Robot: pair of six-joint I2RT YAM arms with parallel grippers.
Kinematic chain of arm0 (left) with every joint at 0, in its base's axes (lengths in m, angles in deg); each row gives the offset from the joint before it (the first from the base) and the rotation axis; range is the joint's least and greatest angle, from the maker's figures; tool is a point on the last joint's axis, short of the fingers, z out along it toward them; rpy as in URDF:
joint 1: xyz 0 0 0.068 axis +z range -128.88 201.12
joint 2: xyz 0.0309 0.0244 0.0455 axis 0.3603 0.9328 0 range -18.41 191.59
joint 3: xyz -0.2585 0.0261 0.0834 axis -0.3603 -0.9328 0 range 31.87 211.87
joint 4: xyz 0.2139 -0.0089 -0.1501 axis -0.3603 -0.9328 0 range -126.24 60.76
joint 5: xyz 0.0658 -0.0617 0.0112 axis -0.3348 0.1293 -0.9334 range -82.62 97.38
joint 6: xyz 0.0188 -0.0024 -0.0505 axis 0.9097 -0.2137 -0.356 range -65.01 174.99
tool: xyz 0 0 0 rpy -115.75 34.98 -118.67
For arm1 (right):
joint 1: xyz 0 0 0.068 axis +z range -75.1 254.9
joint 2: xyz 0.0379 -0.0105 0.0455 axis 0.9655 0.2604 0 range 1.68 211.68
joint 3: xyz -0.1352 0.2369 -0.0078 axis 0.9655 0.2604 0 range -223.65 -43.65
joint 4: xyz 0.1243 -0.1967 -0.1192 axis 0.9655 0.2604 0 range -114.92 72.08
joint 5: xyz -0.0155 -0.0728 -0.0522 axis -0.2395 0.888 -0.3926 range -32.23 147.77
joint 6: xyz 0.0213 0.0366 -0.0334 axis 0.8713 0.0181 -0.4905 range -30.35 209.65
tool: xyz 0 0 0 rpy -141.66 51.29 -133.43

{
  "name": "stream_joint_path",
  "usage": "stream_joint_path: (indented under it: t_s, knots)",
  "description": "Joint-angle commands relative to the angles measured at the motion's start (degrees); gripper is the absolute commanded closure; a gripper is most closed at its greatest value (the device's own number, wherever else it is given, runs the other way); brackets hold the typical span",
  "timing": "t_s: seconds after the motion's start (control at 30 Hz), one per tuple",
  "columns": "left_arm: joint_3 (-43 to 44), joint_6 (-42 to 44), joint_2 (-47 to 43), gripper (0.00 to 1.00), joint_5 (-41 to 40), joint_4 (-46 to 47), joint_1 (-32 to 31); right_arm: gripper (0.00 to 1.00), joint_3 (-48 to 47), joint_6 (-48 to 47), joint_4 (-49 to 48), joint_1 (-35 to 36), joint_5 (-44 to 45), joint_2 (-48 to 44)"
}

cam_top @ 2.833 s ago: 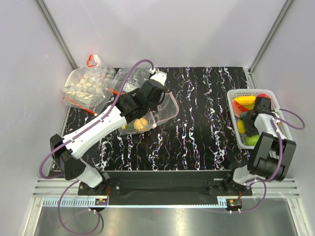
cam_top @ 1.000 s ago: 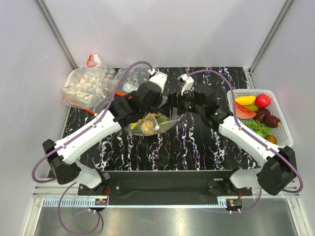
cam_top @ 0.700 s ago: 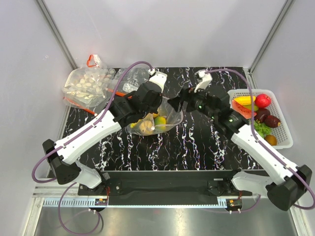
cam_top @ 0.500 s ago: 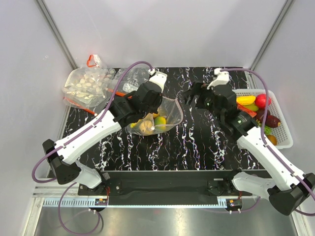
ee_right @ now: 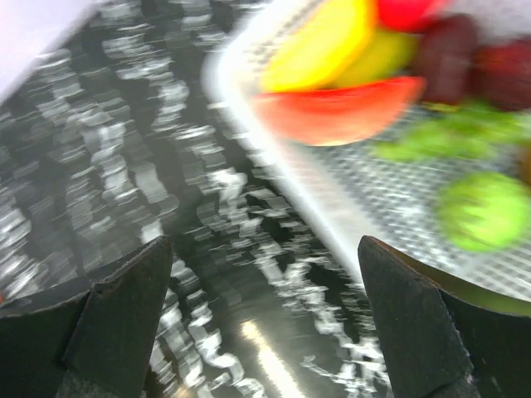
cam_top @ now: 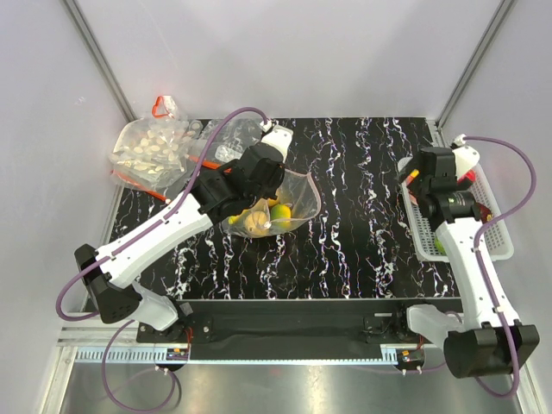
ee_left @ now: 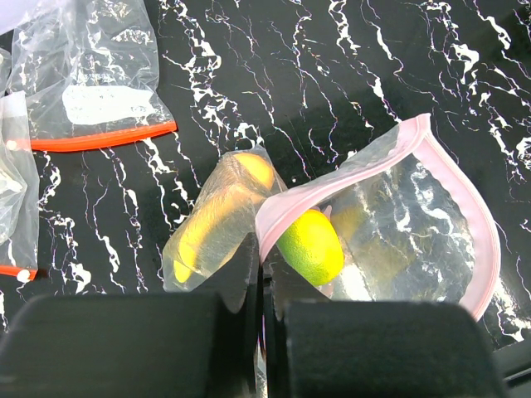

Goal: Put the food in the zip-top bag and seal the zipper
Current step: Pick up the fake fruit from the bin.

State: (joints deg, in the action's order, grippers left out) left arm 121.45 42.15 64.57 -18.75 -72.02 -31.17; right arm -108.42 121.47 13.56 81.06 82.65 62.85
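Across the black, white-veined table [cam_top: 362,233] several containers are spread. At its right edge a white mesh basket [cam_top: 412,226] is set, and most of the food is kept in it. A long yellow fruit [ee_right: 319,41] and a dark purple piece [ee_right: 444,46] are seen at the far end, with a red slice [ee_right: 340,108] beside them. Nearer are a round green fruit [ee_right: 485,211] and a green cluster [ee_right: 427,141] that may be grapes, though the right wrist view is too blurred for that to be settled. The right gripper [ee_right: 264,249] is held above the basket's rim and the table beside it, its fingers spread wide with nothing between them.

At the far left corner a speckled bag [cam_top: 151,151], clear and dotted with white, is lying against the wall. Just beside it a flat clear bag [ee_left: 91,83] with a white label and a red-orange strip is laid on the table.

Left of the table's middle the zip-top bag [ee_left: 415,224] is found, crumpled, with its mouth gaping. Several pieces are contained in it, among them a yellow-green fruit [ee_left: 309,246] just inside the mouth, and a yellow-orange piece [ee_left: 220,220] deeper in, wrapped by clear film. The zipper [ee_left: 348,170], a pale pink strip, is unsealed, its two sides parted into a wide loop. The near lip of that mouth is pinched by the left gripper [ee_left: 262,257], whose fingers are pressed together on the plastic.
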Motion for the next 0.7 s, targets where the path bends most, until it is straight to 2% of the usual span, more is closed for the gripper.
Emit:
stream_joint_path:
  t_s: [0.0,0.3,0.5,0.67]
  knots:
    - [1.0,0.5,-1.1,1.00,0.2,2.4,-0.2,0.00,-0.5,2.3,7.5,-4.0,9.3,2.8]
    - [1.5,0.1,-0.1,1.00,2.1,2.2,-0.2,0.00,3.6,2.7,5.5,-14.6,13.8,8.9]
    - [1.2,-0.3,0.7,1.00,2.3,2.3,-0.3,0.00,1.7,1.5,2.7,-24.0,12.9,13.2]
    - [1.4,0.1,1.9,1.00,2.1,2.1,-0.6,0.00,-0.3,2.2,-2.4,-26.6,10.0,19.2]
